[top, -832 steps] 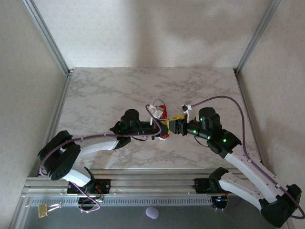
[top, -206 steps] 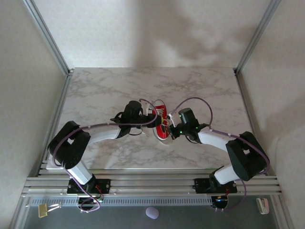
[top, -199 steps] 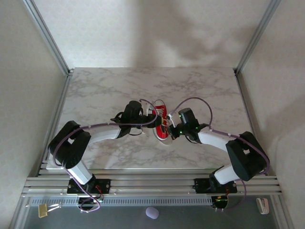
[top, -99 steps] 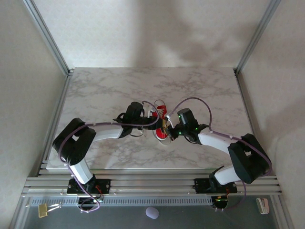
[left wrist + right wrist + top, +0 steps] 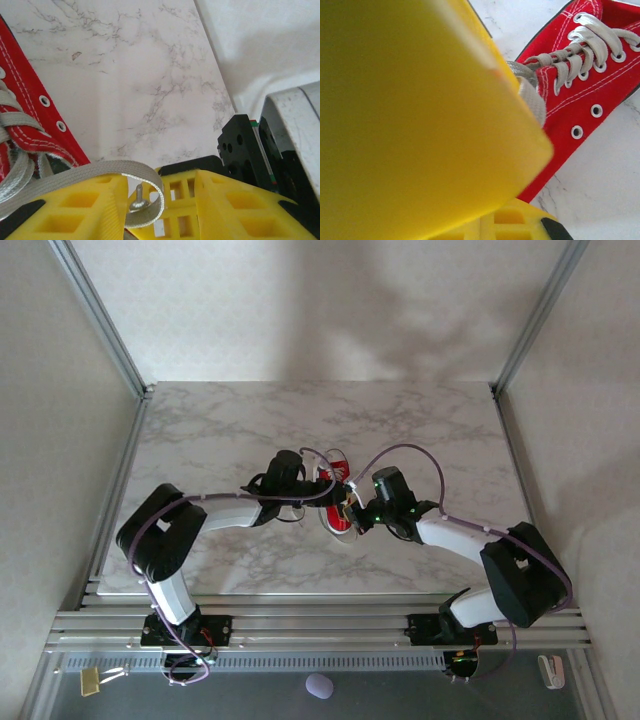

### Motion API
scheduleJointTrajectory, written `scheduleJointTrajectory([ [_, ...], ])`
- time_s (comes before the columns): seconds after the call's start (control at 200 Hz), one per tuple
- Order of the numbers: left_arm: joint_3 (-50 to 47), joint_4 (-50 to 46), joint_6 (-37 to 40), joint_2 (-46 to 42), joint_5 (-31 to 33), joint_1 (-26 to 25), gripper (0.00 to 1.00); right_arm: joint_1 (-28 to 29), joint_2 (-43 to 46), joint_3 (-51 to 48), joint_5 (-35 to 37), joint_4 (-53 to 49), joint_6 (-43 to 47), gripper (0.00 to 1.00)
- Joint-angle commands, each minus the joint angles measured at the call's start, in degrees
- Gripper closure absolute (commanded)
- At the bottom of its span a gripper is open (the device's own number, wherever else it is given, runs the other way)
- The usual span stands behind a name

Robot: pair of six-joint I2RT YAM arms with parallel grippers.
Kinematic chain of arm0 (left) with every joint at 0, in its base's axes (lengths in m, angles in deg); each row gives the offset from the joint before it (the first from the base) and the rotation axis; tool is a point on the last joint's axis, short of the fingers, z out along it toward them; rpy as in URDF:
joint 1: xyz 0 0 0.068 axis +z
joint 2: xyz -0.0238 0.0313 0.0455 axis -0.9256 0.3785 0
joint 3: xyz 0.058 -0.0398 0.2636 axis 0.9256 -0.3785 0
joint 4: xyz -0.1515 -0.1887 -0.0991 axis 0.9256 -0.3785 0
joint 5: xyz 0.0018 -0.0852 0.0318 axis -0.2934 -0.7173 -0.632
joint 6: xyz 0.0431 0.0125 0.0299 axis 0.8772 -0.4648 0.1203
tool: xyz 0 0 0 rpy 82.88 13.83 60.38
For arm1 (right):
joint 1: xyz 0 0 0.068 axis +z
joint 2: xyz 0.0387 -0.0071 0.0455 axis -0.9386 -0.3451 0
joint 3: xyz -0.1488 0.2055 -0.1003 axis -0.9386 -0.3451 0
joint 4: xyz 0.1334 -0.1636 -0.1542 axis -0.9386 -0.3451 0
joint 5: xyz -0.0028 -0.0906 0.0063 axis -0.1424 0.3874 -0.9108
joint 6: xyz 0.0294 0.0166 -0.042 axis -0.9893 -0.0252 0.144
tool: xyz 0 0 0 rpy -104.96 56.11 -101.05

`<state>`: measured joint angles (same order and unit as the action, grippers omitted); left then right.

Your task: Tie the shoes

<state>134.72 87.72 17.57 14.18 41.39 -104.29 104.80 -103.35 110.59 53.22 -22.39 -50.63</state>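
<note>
Red sneaker (image 5: 340, 519) sits approx mid-desk (image 5: 220, 430), about equally far from the left & right edges, lying lengthways far-to-near. Both arms reach in over it, one from each side, grippers close together above the lacing.

Left gripper (image 5: 143, 196): jaws part-way apart, w/ a clear gap betw the yellow fingers (image 5: 70, 205). A flat white lace loop (image 5: 100, 170) lies across the top of one finger & curls down into that gap, round a small metal screw (image 5: 136, 202). The loop looks slack there, not squeezed from both sides. The sneaker's red side w/ metal eyelets is just beside this gripper. The right arm (image 5: 280, 140), black & white housing, is close on the other side.

Right gripper (image 5: 352, 508): jaws closed. In the right wrist view one yellow finger (image 5: 420, 115) is v. close to the lens & blurred. A lace strand (image 5: 532, 97) comes off the top eyelets & goes in under that finger's edge, so this gripper has hold of it. The rest of the laces (image 5: 585, 37) run criss-cross thru the eyelets, lying flat. No bow or knot can be made out from above, since the grippers cover the middle of the sneaker.
</note>
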Motion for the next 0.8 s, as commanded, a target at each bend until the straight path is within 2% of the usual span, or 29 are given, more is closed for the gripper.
scheduleJointTrajectory([
  [0.0, 1.0, 2.5, -0.5, 1.4, -0.3, 0.5, 0.62, 0.8, 1.4, -0.8, -0.4, -0.9, 0.8, 1.00],
  [0.14, 0.7, 4.4, -1.6, 2.1, -1.2, 0.5, 0.58, 0.9, 2.0, -1.0, -0.7, -1.1, 0.7, 1.00],
  [0.42, -0.6, 7.3, -3.0, 0.8, -2.7, 0.9, 0.59, 1.0, 2.7, -1.4, 1.7, -0.9, -0.4, 1.00],
  [0.566, -3.1, 7.3, -2.9, -1.4, -2.1, 2.0, 0.43, 1.0, 1.8, -0.8, 1.9, -1.3, -0.4, 1.00],
  [0.631, -4.1, 7.1, -2.9, -2.7, -1.8, 2.4, 0.40, 1.1, 1.3, -0.4, 1.6, -1.5, 0.0, 1.00],
  [0.731, -4.8, 5.9, -2.3, -3.8, -1.3, 2.9, 0.41, 1.3, 0.6, 0.2, 1.3, -1.5, 0.8, 1.00],
  [0.796, -5.4, 5.5, -2.0, -4.3, -1.0, 3.3, 0.50, 1.5, 0.2, 0.5, 1.3, -1.4, 1.4, 1.00],
])
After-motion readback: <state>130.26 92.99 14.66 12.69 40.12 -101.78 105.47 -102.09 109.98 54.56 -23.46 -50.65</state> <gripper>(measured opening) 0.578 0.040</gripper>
